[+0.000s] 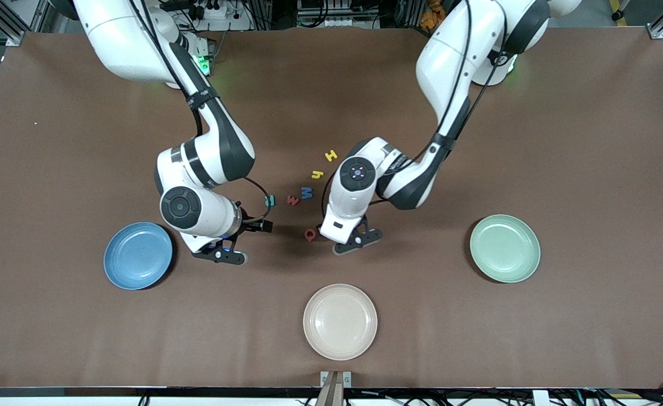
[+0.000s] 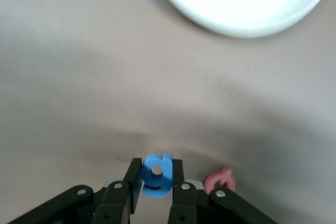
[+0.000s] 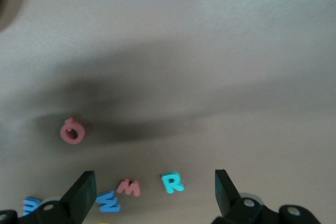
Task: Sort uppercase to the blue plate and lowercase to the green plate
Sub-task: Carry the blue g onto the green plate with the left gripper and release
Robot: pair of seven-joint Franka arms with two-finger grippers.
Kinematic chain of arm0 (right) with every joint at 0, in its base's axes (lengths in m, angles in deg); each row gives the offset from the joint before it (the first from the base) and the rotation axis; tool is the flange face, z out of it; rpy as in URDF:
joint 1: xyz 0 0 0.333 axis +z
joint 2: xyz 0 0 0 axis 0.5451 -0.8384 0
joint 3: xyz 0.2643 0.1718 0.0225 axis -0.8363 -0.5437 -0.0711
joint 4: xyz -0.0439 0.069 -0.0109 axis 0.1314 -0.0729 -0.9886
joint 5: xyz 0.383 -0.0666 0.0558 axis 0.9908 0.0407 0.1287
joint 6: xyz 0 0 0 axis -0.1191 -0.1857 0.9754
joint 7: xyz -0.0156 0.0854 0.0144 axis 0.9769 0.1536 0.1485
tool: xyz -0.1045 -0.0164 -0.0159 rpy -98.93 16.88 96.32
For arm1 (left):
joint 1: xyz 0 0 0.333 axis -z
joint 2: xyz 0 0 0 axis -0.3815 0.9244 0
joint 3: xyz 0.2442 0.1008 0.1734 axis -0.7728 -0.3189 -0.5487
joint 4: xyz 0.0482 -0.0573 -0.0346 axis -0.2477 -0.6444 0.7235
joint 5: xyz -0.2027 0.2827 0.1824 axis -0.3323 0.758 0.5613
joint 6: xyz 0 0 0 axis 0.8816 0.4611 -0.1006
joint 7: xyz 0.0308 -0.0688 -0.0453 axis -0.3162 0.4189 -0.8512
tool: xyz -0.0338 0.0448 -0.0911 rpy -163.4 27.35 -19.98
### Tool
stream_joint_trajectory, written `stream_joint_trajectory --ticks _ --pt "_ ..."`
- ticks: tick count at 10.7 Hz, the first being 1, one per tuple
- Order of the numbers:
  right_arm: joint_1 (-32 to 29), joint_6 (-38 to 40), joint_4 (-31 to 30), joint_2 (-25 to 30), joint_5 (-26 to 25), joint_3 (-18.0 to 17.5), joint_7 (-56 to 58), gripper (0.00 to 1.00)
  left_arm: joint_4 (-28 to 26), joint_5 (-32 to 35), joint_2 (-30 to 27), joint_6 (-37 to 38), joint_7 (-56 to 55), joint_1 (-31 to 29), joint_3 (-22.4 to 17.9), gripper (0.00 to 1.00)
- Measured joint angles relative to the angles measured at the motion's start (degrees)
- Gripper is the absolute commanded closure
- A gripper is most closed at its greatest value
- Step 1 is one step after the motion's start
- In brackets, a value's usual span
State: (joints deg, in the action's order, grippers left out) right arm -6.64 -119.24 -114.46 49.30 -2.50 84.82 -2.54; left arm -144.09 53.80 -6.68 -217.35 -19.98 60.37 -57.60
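The left gripper (image 2: pixel 156 182) is clamped on the blue g (image 2: pixel 156 174) mid-bench, beside the red Q (image 1: pixel 310 234). The right gripper (image 3: pixel 155 195) hangs with jaws wide apart near the blue plate (image 1: pixel 137 255). The green plate (image 1: pixel 505 248) sits toward the left arm's end.

Both arms are glossy white with dark grey joint bands and thin black cables strapped along the links. Each wrist carries a round dark cap. The left gripper (image 1: pixel 357 239) and right gripper (image 1: pixel 222 254) have black fingers (image 2: pixel 181 192) with silver screws.
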Motion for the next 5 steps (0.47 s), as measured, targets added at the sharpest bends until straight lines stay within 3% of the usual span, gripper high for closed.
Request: stream_joint_trajectory --ticks 2,5 --pt "2.68 -3.62 -0.02 -1.52 0.28 -0.12 -2.06 0.00 0.12 0.00 -2.08 -0.59 7.30 -3.27 -0.43 1.00" --pt "9.72 -12.87 0.01 -5.71 -4.20 0.00 -13.36 0.00 0.09 0.00 -1.20 -12.89 19.03 -6.35 -1.30 1.00"
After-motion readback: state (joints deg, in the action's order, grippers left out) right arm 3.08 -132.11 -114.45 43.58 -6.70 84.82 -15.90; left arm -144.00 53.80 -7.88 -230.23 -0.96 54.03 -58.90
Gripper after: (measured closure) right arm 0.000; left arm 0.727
